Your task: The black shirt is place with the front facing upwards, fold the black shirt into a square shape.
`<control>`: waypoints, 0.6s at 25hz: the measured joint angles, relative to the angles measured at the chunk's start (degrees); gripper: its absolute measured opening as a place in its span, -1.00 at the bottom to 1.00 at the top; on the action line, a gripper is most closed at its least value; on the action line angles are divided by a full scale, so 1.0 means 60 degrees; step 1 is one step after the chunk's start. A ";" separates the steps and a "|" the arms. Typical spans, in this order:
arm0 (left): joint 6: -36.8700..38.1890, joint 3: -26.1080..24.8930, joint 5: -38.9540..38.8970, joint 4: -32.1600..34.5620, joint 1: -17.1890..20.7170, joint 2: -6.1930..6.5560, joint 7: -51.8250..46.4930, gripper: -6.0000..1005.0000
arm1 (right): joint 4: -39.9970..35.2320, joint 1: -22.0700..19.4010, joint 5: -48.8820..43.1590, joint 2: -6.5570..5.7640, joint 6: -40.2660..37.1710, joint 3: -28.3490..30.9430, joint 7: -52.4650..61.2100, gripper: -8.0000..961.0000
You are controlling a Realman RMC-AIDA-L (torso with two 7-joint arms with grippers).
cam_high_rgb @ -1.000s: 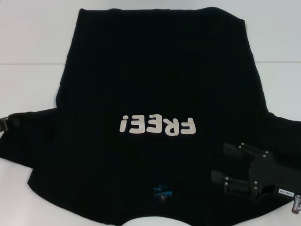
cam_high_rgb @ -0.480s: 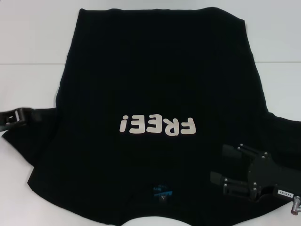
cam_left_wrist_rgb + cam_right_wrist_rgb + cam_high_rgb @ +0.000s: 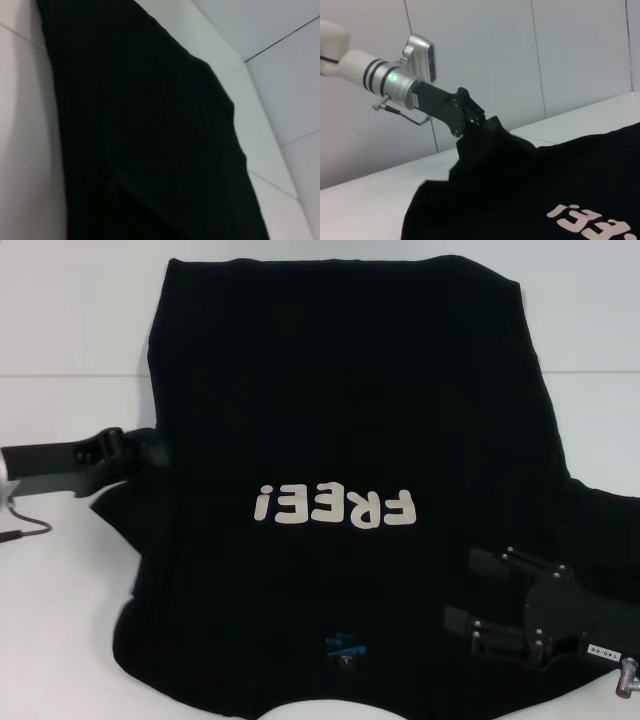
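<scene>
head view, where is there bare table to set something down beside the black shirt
Bare white table shows left of the black shirt, beyond the left gripper clamped on its lifted sleeve, and right of the shirt's far end. Near the right gripper, open over the shirt, it is crowded.

White table [image 3: 60,320], white wall [image 3: 485,65]

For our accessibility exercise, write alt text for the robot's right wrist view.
The left gripper lifts a pinched sleeve of the black shirt off the white table; cream lettering shows on the flat part.
</scene>
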 joint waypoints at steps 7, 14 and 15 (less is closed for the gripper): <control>-0.1073 0.0017 -0.0073 -0.1070 -0.0062 -0.0005 0.0037 -0.78 | 0.0020 0.0004 -0.0013 0.0000 -0.0009 0.0000 0.0000 0.84; -0.1170 0.0008 -0.0091 -0.1145 -0.0024 -0.0082 0.0064 -0.70 | 0.0022 0.0004 -0.0020 0.0000 -0.0010 0.0000 0.0000 0.84; -0.1159 0.0009 -0.0131 -0.1211 -0.0039 -0.0116 0.0067 -0.68 | 0.0022 0.0004 -0.0023 0.0000 -0.0010 0.0000 0.0000 0.84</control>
